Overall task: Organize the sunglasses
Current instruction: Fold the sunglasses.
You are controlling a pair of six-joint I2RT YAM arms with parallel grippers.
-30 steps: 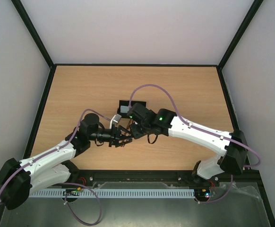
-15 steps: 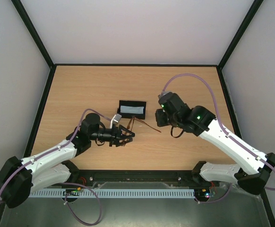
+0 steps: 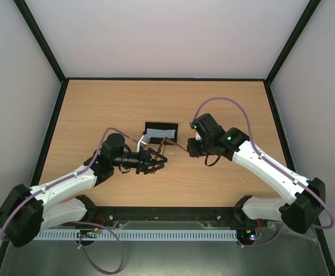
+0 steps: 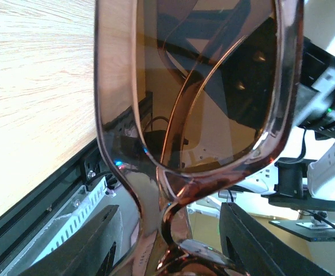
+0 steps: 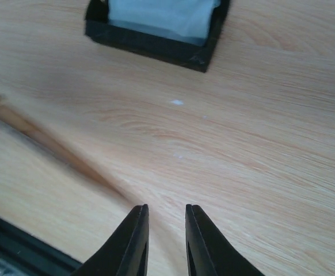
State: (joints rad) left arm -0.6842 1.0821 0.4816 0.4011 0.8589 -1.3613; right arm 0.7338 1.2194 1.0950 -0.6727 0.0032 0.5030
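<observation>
Here the left arm stretches low toward the middle of the table (image 3: 98, 109), its left gripper (image 3: 153, 163) clamped on the sunglasses (image 4: 185, 115), which sit in its grip just beside the black case (image 5: 156, 49), temples pointing right. The right arm bends in from the opposite side. The right gripper (image 5: 166, 208) points down at the wood, its fingers a narrow gap apart and empty.
</observation>
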